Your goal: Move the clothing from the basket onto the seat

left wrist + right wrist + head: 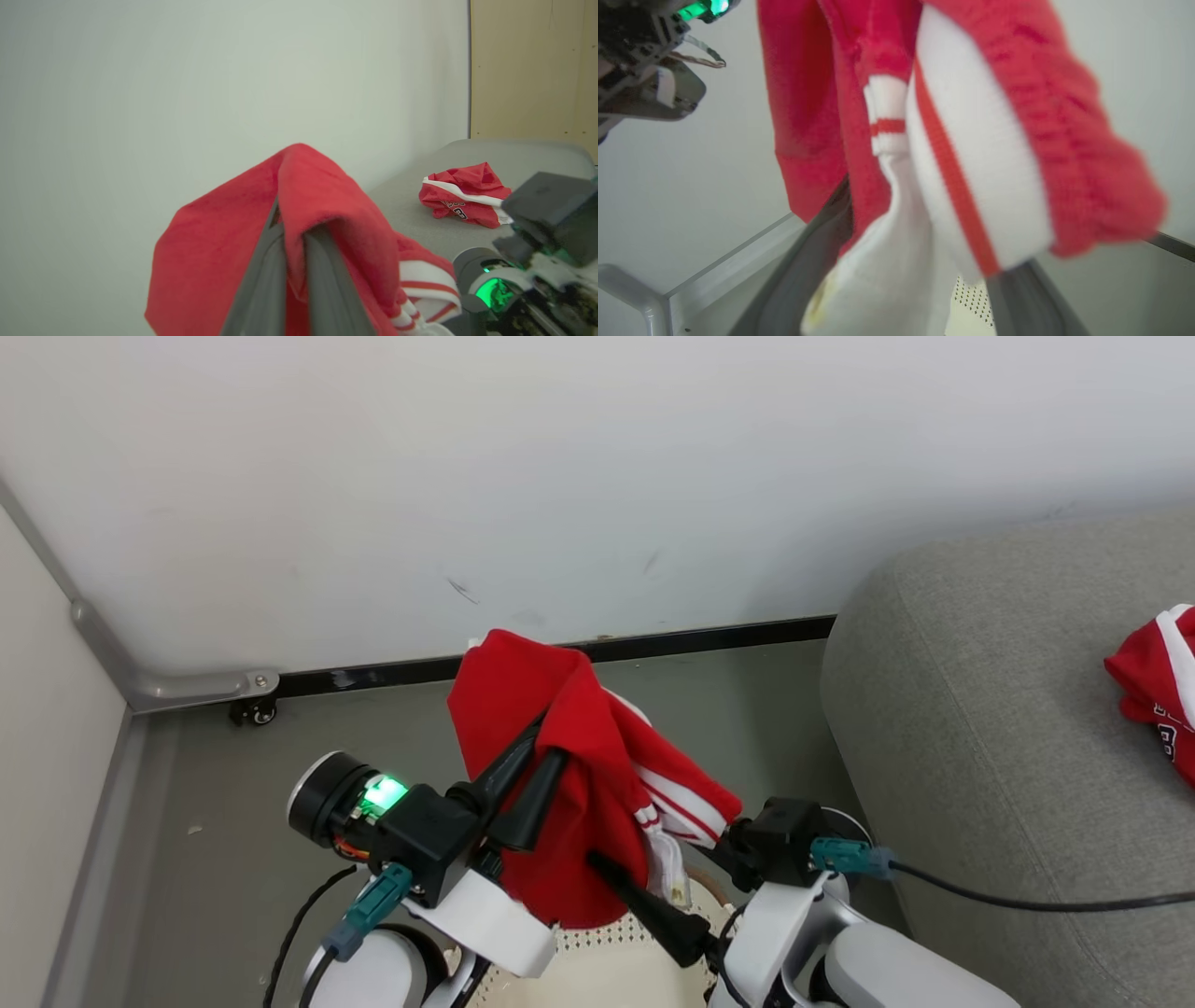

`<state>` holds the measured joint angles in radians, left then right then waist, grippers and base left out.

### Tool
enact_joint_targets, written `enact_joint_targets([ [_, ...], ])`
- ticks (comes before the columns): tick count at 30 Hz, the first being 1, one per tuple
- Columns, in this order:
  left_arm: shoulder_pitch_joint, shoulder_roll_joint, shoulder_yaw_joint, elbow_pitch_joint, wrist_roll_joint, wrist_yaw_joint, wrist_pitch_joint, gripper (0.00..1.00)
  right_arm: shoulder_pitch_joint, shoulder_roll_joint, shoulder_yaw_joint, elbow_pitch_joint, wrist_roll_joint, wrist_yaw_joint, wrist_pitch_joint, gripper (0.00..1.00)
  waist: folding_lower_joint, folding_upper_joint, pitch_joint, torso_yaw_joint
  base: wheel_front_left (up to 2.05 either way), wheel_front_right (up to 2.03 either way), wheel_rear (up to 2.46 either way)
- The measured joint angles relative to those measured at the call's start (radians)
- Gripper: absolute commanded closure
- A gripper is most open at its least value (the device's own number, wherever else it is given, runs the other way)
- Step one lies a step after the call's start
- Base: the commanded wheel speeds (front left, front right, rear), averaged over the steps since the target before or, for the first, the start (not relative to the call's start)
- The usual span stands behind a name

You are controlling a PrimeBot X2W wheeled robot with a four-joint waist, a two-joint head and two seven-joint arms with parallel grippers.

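A red garment with white striped trim (pixel 569 747) hangs in the air above the basket (pixel 607 947), and my left gripper (pixel 549 747) is shut on its top fold. In the left wrist view the two fingers (pixel 327 280) pinch that cloth (pixel 327 200). My right gripper (pixel 644 859) stands open just below, with the garment's striped end (pixel 971 154) hanging between its spread fingers (pixel 808 266). A patch of the cream perforated basket (pixel 971 298) shows under it. A second piece of the clothing, a red jersey with lettering (pixel 462 196), lies crumpled on the grey seat (pixel 980 709).
A white wall with a black baseboard (pixel 653 642) runs close behind the basket. A grey metal rail (pixel 168 686) turns the left corner. A black cable (pixel 1027 896) trails from my right wrist across the seat's front. The grey floor (pixel 215 784) lies to the left.
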<state>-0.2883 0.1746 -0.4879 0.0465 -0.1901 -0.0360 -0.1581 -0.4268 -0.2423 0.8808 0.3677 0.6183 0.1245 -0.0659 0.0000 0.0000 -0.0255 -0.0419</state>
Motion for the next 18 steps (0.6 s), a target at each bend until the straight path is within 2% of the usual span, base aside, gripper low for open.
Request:
enact_joint_targets([
  [5,-0.01,-0.014,-0.014,0.0,0.0,-0.008,0.009,1.0,-0.046,0.017,0.044,0.042,0.013,0.0,-0.002,0.0,0.0,0.0,0.002,0.012,0.0,0.0,0.0],
  [6,-0.012,-0.016,-0.016,0.0,0.0,-0.008,0.01,1.0,-0.054,0.019,0.052,0.05,0.013,0.0,-0.003,0.09,0.0,0.0,0.003,0.015,0.0,0.0,0.0],
  [8,-0.017,-0.017,-0.016,0.0,0.0,-0.008,0.01,1.0,-0.072,0.024,0.068,0.062,0.013,0.0,-0.014,0.61,0.0,0.0,0.004,0.019,0.0,0.0,0.0],
  [9,-0.019,-0.018,-0.016,0.0,0.0,-0.008,0.015,1.0,-0.082,0.024,0.077,0.067,0.01,0.0,-0.02,0.75,0.0,0.0,0.005,0.021,0.0,0.0,0.0],
  [10,-0.021,-0.018,-0.016,0.0,0.0,-0.008,0.017,1.0,-0.091,0.023,0.085,0.073,0.004,0.0,-0.026,0.94,0.0,0.0,0.006,0.022,0.0,0.0,0.0],
  [11,-0.021,-0.018,-0.016,0.001,0.0,-0.008,0.017,1.0,-0.098,0.023,0.091,0.079,0.002,0.0,-0.035,1.0,0.0,0.0,0.007,0.023,0.0,0.0,0.0],
  [18,-0.02,-0.016,0.012,0.032,-0.018,-0.005,0.026,1.0,-0.109,0.015,0.128,0.098,0.008,0.0,-0.09,1.0,0.0,0.0,0.012,0.016,0.0,0.0,0.0],
])
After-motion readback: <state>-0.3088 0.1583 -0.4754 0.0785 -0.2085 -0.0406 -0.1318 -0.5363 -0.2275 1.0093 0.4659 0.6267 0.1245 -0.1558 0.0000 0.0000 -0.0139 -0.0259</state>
